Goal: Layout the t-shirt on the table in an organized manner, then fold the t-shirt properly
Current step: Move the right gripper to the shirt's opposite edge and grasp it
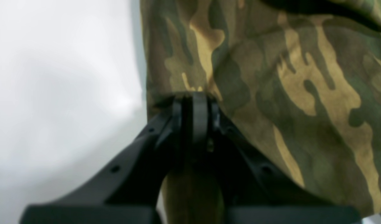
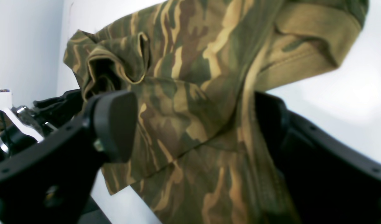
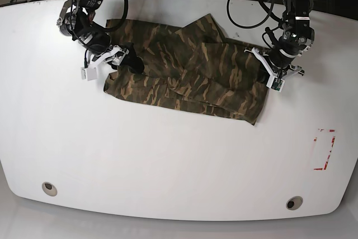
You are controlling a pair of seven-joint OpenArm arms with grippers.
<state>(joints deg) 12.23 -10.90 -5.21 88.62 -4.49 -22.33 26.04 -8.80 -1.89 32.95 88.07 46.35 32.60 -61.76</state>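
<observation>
Two grips differ: your left gripper [image 1: 193,102] pinches the camouflage cloth t-shirt [image 3: 184,76]; your right gripper [image 2: 193,124] gapes astride its opposite end, empty.

A robotics lab, by the look of it — two black arms [image 3: 92,23] with bundled cables [image 3: 246,4] are mounted at the far edge of a glossy white counter [image 3: 168,160]. The counter carries a red-marked rectangle [image 3: 324,149] and two round grommet holes [image 3: 49,187] — a staged test surface.
</observation>
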